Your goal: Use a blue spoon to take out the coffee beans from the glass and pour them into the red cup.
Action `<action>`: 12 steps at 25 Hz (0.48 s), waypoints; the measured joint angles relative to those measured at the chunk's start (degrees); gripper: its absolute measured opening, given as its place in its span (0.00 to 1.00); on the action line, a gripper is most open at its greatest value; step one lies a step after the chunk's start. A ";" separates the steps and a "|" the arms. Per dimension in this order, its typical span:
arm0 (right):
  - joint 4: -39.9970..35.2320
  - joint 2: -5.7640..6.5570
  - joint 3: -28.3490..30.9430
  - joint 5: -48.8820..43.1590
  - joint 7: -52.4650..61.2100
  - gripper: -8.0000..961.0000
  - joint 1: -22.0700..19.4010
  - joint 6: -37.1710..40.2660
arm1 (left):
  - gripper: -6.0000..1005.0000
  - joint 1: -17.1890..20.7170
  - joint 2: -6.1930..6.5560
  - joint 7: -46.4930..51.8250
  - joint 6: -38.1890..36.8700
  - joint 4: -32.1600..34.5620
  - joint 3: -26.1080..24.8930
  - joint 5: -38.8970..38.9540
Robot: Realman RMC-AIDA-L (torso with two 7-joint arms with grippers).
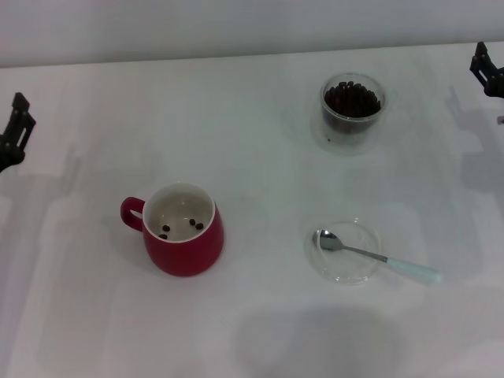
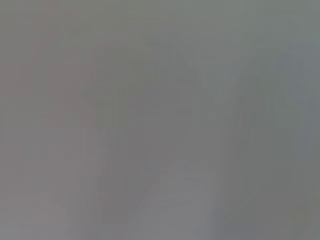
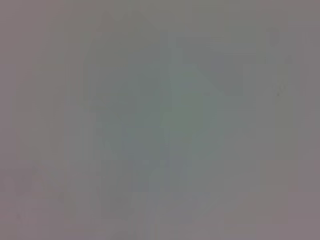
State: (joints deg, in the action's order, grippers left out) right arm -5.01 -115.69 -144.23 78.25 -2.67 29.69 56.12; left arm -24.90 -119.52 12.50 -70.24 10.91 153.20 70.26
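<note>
In the head view the red cup [image 1: 183,231] stands at the near left with four coffee beans [image 1: 194,225] on its white inside. The glass [image 1: 352,109] stands at the far right, filled with a heap of dark beans [image 1: 352,99]. The blue spoon [image 1: 376,257] lies with its metal bowl in a flat clear saucer [image 1: 344,252], its pale blue handle pointing right past the rim. My left gripper [image 1: 14,130] is at the left edge, far from the cup. My right gripper [image 1: 487,69] is at the far right edge, beyond the glass. Both wrist views show only bare grey surface.
A white table [image 1: 252,331] carries everything. A single bean [image 1: 327,141] lies by the base of the glass. A soft shadow falls on the near middle of the table.
</note>
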 joint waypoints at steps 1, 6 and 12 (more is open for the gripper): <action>0.00 0.00 0.00 0.00 0.00 0.91 0.00 0.00 | 0.77 0.05 -0.03 -1.20 0.05 0.07 0.00 -0.30; 0.29 0.03 1.37 0.09 -0.02 0.91 0.72 -1.24 | 0.77 0.19 -0.20 -6.83 0.17 1.35 0.00 -0.45; 0.61 0.16 2.08 -0.24 -0.12 0.91 2.57 -4.80 | 0.78 -0.03 -0.06 -7.49 0.27 1.90 -0.01 -0.64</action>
State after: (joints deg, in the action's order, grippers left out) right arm -4.40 -115.53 -142.15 78.01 -2.79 32.26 51.32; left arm -24.92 -119.58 5.01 -69.97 12.81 153.19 69.62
